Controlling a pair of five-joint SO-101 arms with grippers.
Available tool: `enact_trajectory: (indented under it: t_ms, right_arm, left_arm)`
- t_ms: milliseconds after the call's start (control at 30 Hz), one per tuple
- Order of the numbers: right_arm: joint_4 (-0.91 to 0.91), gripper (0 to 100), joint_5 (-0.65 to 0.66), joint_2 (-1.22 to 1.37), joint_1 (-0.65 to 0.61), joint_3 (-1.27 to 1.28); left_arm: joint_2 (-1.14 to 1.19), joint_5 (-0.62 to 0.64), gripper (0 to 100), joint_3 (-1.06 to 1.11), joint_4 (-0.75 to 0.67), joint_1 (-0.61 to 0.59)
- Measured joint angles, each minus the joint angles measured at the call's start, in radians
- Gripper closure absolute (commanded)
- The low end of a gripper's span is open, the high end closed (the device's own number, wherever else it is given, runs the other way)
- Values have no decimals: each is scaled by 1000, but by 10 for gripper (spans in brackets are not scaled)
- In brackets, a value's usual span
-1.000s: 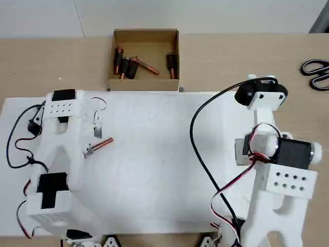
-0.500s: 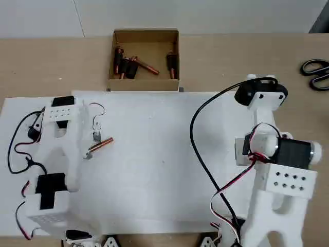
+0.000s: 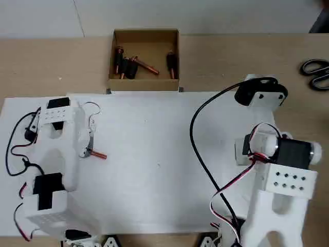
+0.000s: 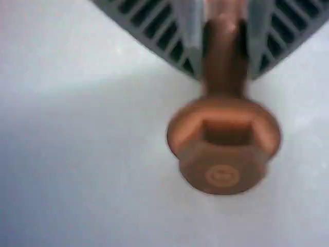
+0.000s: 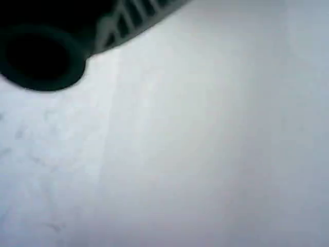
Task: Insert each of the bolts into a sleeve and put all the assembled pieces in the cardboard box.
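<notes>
My left gripper is shut on a copper bolt just above the white sheet at the left. In the left wrist view the bolt's shank sits between the grey ribbed fingers and its hex head points away from them, close to the sheet. My right gripper hangs over the right side of the sheet, mostly hidden under its arm. In the right wrist view a black sleeve shows its open end beside a ribbed finger. The cardboard box at the back holds several assembled pieces.
A white sheet covers the table between the arms. A black cable loops from the right arm across the sheet. Scissors lie at the far right on the wooden table.
My left arm has drawn back toward the front with the bolt. The bolt has swung from pointing up and to the right to pointing slightly down and to the right. The right arm has not moved.
</notes>
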Motion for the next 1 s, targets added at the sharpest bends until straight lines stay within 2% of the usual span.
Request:
enact_trajectory:
  t_ms: [267,600,833,1000]
  right_arm:
    - [0,996,0,0,0,0]
    - [0,996,0,0,0,0]
    - [0,996,0,0,0,0]
    - [0,996,0,0,0,0]
  left_arm:
    - [2,-54,993,-23,74,-6]
    - [2,-325,993,-195,256,48]
    - [2,-660,993,-216,292,80]
    - [3,-976,993,-216,321,84]
